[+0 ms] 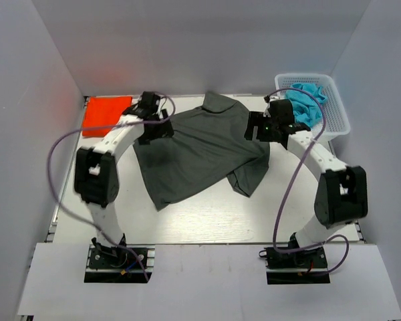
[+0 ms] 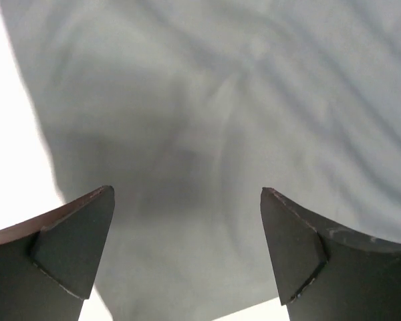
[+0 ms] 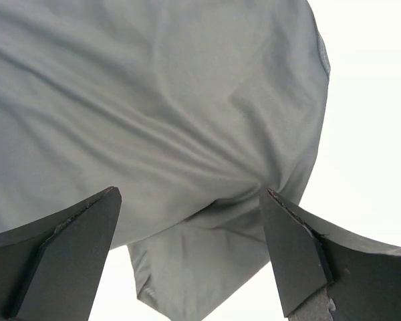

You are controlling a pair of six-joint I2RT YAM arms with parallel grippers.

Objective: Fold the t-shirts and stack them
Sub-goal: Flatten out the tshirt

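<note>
T-shirt of dark charcoal-grey cotton spread across white desk, collar right, hem near-left; left tool and right tool, both released, hovering over opposite ends, equally near. Folded orange-red t-shirt far left.

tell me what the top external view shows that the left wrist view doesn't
Only top external: the folded orange-red shirt at far left, the white basket holding blue cloth, and the right tool. Only left wrist: the left tool seen close, its jaws wide apart above the fabric. Both: the grey shirt.
</note>
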